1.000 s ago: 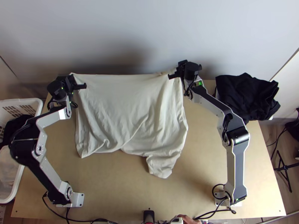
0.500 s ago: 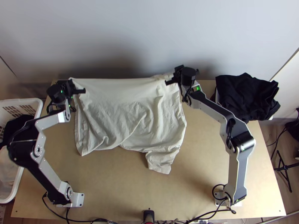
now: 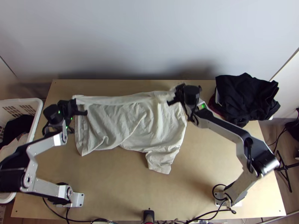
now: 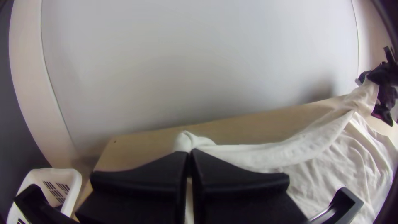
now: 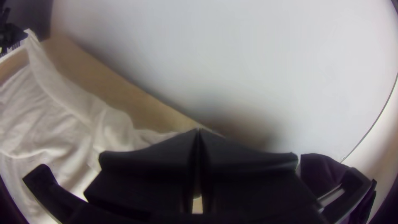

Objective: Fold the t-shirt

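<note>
Beside the surface's [image 3: 112, 186] left edge, a white basket [image 3: 24, 100] is holding dark cloth [image 3: 18, 127]. The left hand [image 3: 71, 104] is pinching one far corner of the wrinkled t-shirt [image 3: 127, 125], which is lying near the far edge; the right hand [image 3: 178, 92] is gripping its other end. Black clothing [image 3: 246, 97] is covering the far right corner.

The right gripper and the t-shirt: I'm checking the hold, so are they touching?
Touching. The left wrist view shows a raised part of the t-shirt running up into the right gripper, with no gap between them.
</note>
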